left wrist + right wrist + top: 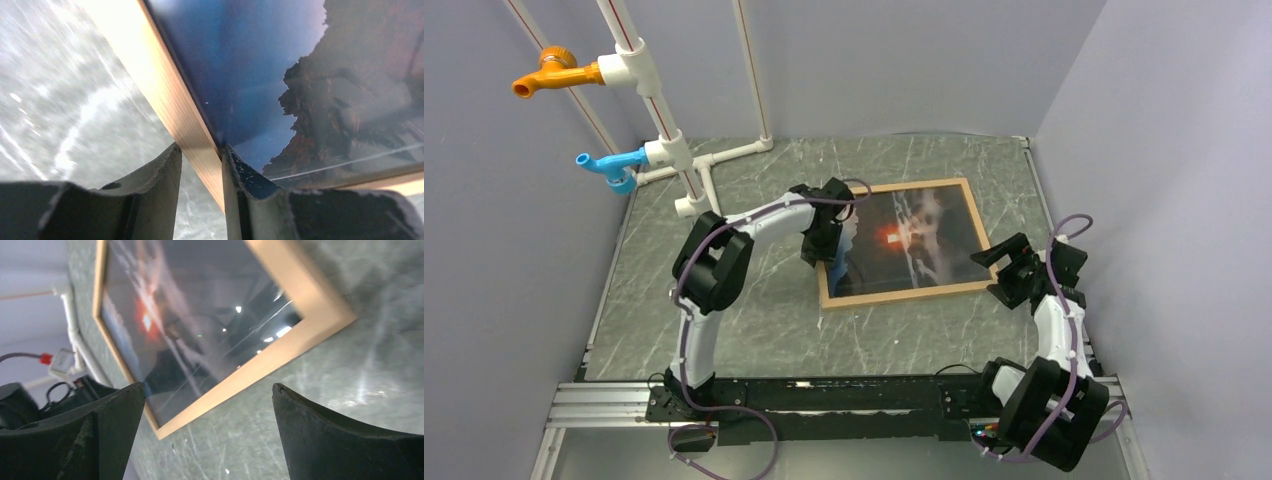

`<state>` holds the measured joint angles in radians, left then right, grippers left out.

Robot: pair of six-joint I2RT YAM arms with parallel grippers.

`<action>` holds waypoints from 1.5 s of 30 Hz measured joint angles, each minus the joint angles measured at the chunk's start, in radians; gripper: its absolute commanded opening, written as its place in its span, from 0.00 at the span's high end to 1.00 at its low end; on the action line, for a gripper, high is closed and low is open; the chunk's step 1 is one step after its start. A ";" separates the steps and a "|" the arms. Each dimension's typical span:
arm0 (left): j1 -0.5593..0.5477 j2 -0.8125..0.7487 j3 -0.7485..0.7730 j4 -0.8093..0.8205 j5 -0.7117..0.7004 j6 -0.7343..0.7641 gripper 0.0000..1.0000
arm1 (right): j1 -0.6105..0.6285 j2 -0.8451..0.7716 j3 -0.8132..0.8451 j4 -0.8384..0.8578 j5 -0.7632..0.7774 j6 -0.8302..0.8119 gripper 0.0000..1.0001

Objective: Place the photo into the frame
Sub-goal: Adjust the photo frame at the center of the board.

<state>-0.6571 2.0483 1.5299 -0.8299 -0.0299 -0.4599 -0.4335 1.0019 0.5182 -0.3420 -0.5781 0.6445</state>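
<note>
Photo (pixel 909 238) inside frame (pixel 894 294), left fingers (pixel 165 175) straddling its rail up close, right fingers (pixel 310 420) wide apart

A grey marbled worktop (pixel 754 320) sits between pale walls. At its far left, white pipes (pixel 664 120) carry 1 orange tap (pixel 549 72) above 1 blue tap (pixel 609 165).

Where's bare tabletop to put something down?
Free: the grey marbled tabletop between the light wooden frame and the arm bases; the far strip behind the frame. Crowded: frame's left edge under the left pincer, right corner near the right pincer, white pipe stand.
</note>
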 measured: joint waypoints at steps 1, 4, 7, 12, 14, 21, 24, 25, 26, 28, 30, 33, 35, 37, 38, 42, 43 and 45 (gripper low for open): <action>0.010 0.031 0.051 -0.019 -0.017 0.018 0.64 | -0.030 0.013 0.003 -0.013 0.009 -0.010 0.00; 0.034 0.083 0.142 -0.037 -0.065 0.056 0.22 | -0.064 0.037 0.008 -0.035 0.054 -0.027 0.00; 0.060 0.093 0.163 -0.023 -0.122 0.087 0.01 | -0.072 0.038 0.013 -0.053 0.110 -0.035 0.00; 0.079 -0.017 0.003 0.061 -0.123 0.053 0.01 | -0.080 0.011 0.018 -0.054 0.243 -0.032 0.00; 0.068 -0.095 -0.099 0.090 -0.101 0.029 0.00 | -0.083 -0.006 0.016 -0.037 0.283 -0.024 0.00; -0.021 -0.321 -0.350 0.132 -0.003 -0.094 0.01 | -0.084 0.180 0.013 0.107 0.252 -0.009 0.00; -0.059 -0.348 -0.414 0.163 0.030 -0.152 0.01 | -0.085 0.339 0.047 0.150 0.163 -0.010 0.00; -0.069 -0.353 -0.434 0.174 0.042 -0.166 0.01 | -0.085 0.369 0.064 0.171 0.145 -0.014 0.00; -0.076 -0.356 -0.452 0.184 0.055 -0.181 0.01 | -0.085 0.395 0.076 0.187 0.122 -0.017 0.00; -0.084 -0.356 -0.473 0.198 0.077 -0.204 0.01 | -0.082 0.431 0.089 0.219 0.074 -0.024 0.00; -0.084 -0.351 -0.475 0.211 0.093 -0.218 0.01 | -0.078 0.444 0.087 0.244 0.039 -0.032 0.00; -0.082 -0.326 -0.457 0.230 0.103 -0.224 0.02 | -0.078 0.446 0.063 0.285 -0.009 -0.039 0.00; -0.076 -0.297 -0.431 0.230 0.112 -0.227 0.02 | -0.076 0.442 0.041 0.311 -0.048 -0.040 0.00; -0.066 -0.275 -0.402 0.225 0.111 -0.229 0.02 | -0.067 0.420 0.008 0.325 -0.080 -0.045 0.00; -0.056 -0.268 -0.394 0.218 0.111 -0.229 0.01 | -0.064 0.400 -0.012 0.335 -0.082 -0.053 0.00; -0.009 -0.230 -0.344 0.184 0.089 -0.209 0.01 | -0.059 0.279 -0.117 0.352 -0.096 -0.053 0.00; 0.008 -0.211 -0.321 0.169 0.082 -0.200 0.01 | -0.058 0.229 -0.156 0.351 -0.098 -0.048 0.00; 0.035 -0.173 -0.270 0.150 0.086 -0.174 0.00 | -0.046 0.115 -0.232 0.340 -0.116 -0.023 0.00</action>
<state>-0.6220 1.8751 1.2598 -0.6804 0.0563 -0.6342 -0.4793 1.1168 0.2867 -0.0017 -0.6937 0.6216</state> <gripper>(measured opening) 0.994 0.993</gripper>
